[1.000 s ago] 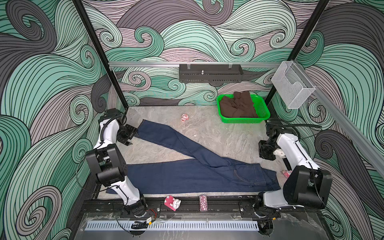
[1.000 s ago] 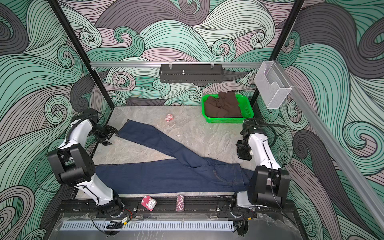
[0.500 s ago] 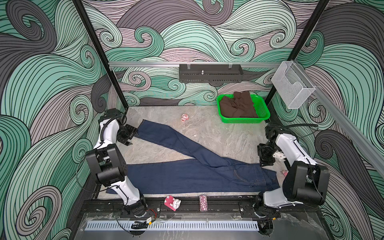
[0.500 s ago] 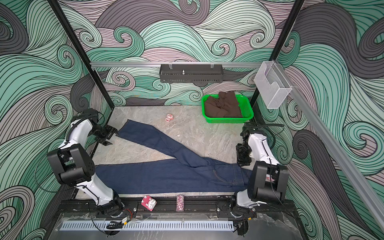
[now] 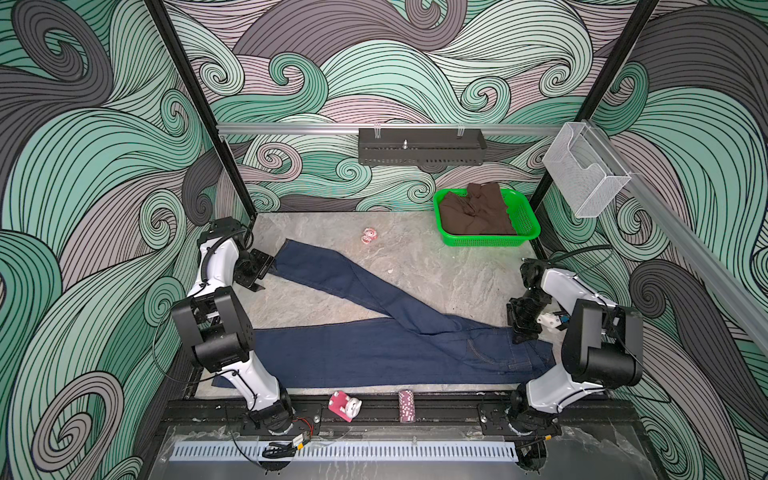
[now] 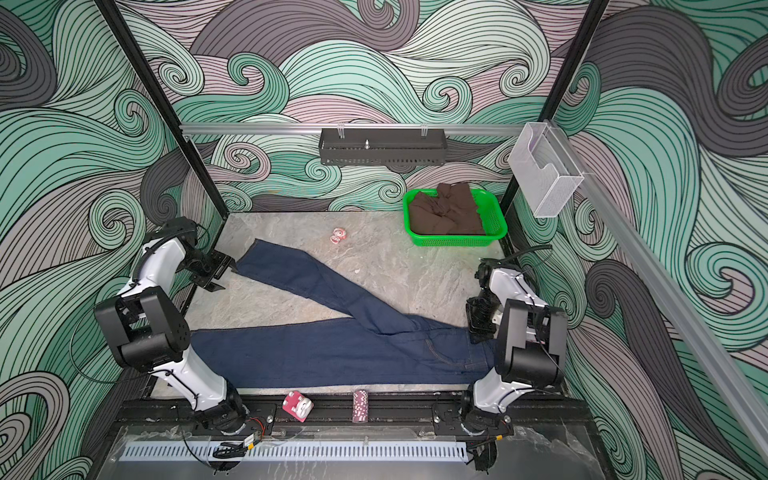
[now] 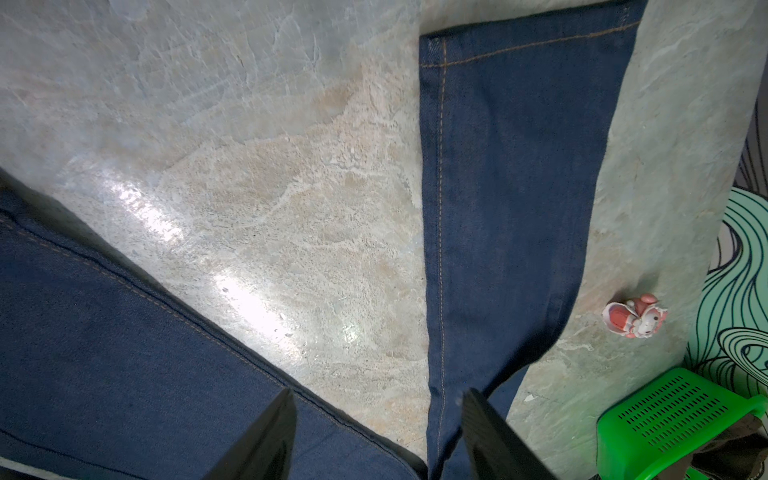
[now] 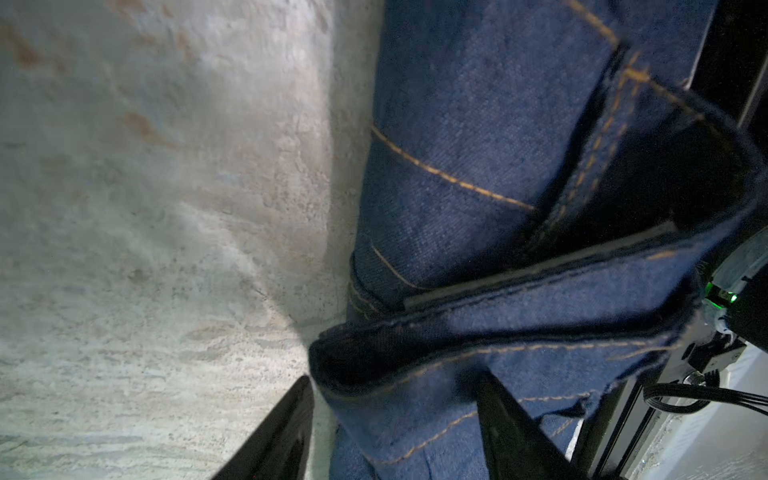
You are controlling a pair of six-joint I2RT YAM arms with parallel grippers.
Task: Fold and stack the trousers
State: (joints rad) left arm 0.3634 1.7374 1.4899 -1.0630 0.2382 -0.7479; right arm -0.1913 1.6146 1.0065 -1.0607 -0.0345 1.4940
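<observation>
The trousers [image 5: 374, 353] are dark navy jeans lying flat on the stone table. One leg [image 6: 307, 276] runs to the far left and the other lies along the front edge, with the waist at the right. My left gripper [image 5: 257, 270] hovers by the far leg's cuff [image 7: 528, 29], open, with nothing between its fingers [image 7: 270, 436]. My right gripper [image 5: 524, 332] sits low at the waistband's back corner [image 8: 478, 345]. Its jaws stand open with the folded waistband edge between them, one finger [image 8: 291, 424] on the bare-table side, the other over the denim.
A green basket [image 5: 478, 242] holding a brown garment [image 5: 478, 212] stands at the back right. A small pink toy [image 5: 369, 236] lies on the table beyond the far leg. Another pink toy [image 5: 344, 407] and a chip stack [image 5: 406, 405] rest on the front rail.
My right gripper has opened and come down toward the front onto the waistband corner. The left arm and the trousers have not moved.
</observation>
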